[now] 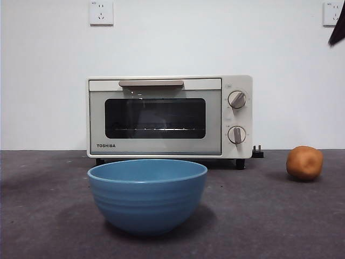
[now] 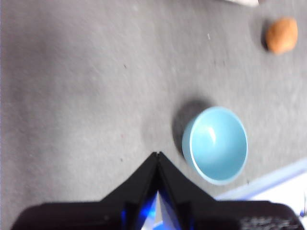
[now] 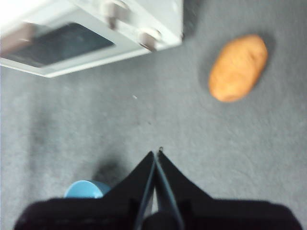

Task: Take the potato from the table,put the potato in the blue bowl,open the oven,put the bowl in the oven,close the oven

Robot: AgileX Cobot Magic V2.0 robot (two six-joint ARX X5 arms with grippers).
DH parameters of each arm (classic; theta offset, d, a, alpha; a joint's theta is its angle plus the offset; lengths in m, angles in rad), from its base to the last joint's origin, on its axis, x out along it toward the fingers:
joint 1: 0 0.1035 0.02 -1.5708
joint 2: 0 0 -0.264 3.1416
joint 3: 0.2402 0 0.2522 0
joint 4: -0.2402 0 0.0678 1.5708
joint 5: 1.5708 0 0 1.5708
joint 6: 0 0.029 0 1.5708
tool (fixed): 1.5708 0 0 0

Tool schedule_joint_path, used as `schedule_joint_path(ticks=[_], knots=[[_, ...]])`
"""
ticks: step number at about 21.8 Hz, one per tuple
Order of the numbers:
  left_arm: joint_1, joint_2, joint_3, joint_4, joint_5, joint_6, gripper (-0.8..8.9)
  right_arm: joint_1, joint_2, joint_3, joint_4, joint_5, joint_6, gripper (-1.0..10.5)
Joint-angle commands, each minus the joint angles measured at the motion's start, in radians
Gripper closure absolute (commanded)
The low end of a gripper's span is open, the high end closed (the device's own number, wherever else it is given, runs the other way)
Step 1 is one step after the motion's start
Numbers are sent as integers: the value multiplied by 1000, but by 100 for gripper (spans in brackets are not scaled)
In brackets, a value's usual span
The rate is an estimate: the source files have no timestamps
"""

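The orange-brown potato (image 1: 304,163) lies on the dark grey table (image 1: 269,216) at the right, beside the oven; it also shows as potato (image 3: 238,67) and potato (image 2: 281,35). In front of the oven stands the empty blue bowl (image 1: 147,195), seen as bowl (image 2: 215,144) and, at its edge only, bowl (image 3: 86,189). The cream TOSHIBA oven (image 1: 170,116) has its dark glass door closed. High over the table and clear of the potato, my right gripper (image 3: 157,153) is shut and empty. My left gripper (image 2: 157,155) hovers shut above bare table beside the bowl.
A black arm tip (image 1: 338,27) shows at the top right corner. A black plug (image 1: 257,152) sits on the table behind the oven's right side. Two wall sockets (image 1: 101,12) are on the white wall.
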Motion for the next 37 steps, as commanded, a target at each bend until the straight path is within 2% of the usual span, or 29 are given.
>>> schedule_joint_path(ticks=[1,4,9,10,13,15,21,35,36,37], knots=[[-15,0,0,-27,3,40,818,1,79,22,-7,-3,3,948],[-41,0,0,-56,3,42,818,14,165,50,-2,22,3,944],[-92,1,0,-97,-4,78,818,41,324,126,23,190,25,930],[-101,1,0,-96,-4,80,818,43,351,138,32,201,36,851],[-116,5,0,-87,-4,86,818,46,420,154,58,246,81,492],[-117,7,0,-84,-4,87,818,47,455,154,81,275,104,407],[-117,9,0,-49,-4,86,818,47,554,154,127,278,178,408],[-118,22,0,-37,-4,61,818,99,675,154,249,350,175,422],[-118,22,0,-38,-4,58,818,108,681,154,253,366,174,479],[-118,22,0,-39,-4,56,818,119,685,154,254,378,167,594]])
